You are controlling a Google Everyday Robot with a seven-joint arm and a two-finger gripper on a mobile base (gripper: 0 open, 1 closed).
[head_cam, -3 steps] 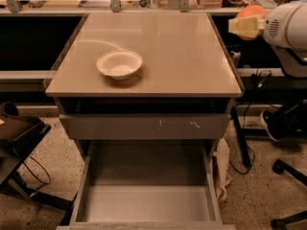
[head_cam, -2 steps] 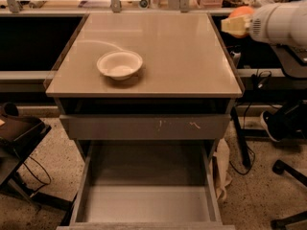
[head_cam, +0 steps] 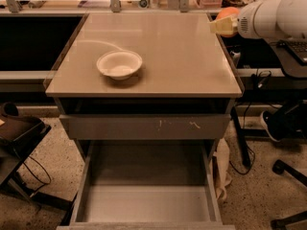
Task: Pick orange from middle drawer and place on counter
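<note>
While the middle drawer stands pulled out at 6 o'clock, the gripper hangs at the right edge of the surface, about 2 o'clock, its fingers clamped on the orange (the fruit's top and bottom show). A white bowl sits on the surface toward 9 o'clock.

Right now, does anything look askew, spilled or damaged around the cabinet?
Nothing is spilled or askew. The only flaw is pale scratch marks on the drawer front above the open drawer. The bowl sits upright on the counter. The gripper holds the orange at the counter's right edge.
</note>
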